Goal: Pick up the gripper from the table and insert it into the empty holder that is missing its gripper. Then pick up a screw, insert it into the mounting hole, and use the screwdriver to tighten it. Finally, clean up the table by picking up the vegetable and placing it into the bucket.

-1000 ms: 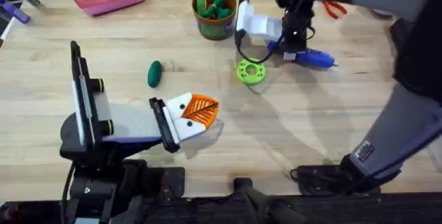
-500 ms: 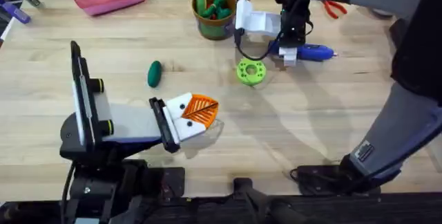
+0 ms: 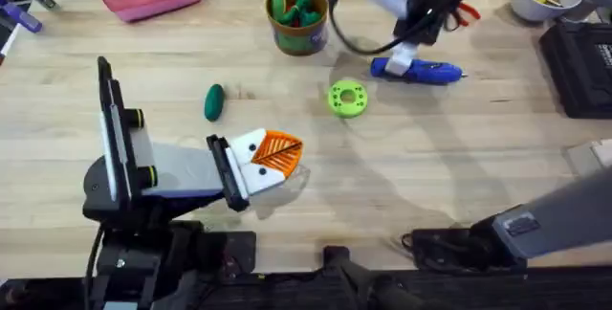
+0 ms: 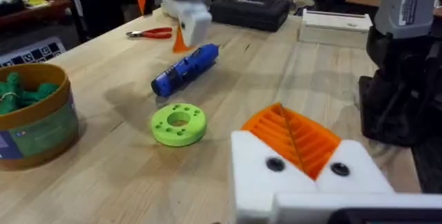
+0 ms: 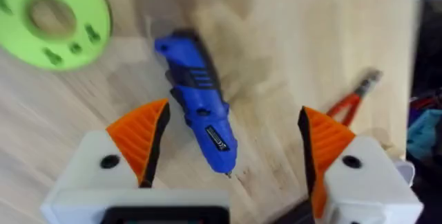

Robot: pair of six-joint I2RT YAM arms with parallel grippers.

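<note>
My right gripper (image 5: 231, 151) hangs spread wide over the screwdriver (image 5: 197, 96) on the bench (image 3: 430, 157), having just let go of it. My left gripper (image 3: 277, 152) rests pressed together.

The right claw (image 5: 231, 155) hangs above the screwdriver (image 3: 418, 70) with its two fingers wide apart, so there is free room on both sides of the blue body. Near it, the green ring (image 3: 347, 99) lies on one side and the red pliers (image 5: 352, 99) on the other (both apart from the tool). The worktop (image 3: 430, 176) is bare in the middle. The bucket (image 3: 297, 18) is open from above, and the vegetable (image 3: 213, 101) lies alone, with the left claw (image 3: 277, 152) near it.
</note>
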